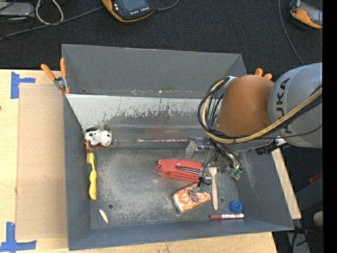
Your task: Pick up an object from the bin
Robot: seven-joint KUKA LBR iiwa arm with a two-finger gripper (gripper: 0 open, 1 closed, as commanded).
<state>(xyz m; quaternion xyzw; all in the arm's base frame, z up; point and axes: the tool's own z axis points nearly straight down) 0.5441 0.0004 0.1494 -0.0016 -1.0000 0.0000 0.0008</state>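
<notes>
My gripper (205, 172) hangs below the orange wrist cover in the right half of the bin. It is just right of a red stapler-like tool (176, 168) and above an orange and white packet (188, 200). Its lower end reaches down to the packet's upper edge. A pale wooden stick (215, 191) lies upright in the picture just right of the packet. I cannot see anything held in the gripper.
A blue cap (235, 206) and a red pen (226, 215) lie at the front right corner. A white spotted toy (98, 137), a yellow strip (92, 175) and a small beige stick (103, 216) lie along the left wall. A thin rod (158, 140) rests by the back wall.
</notes>
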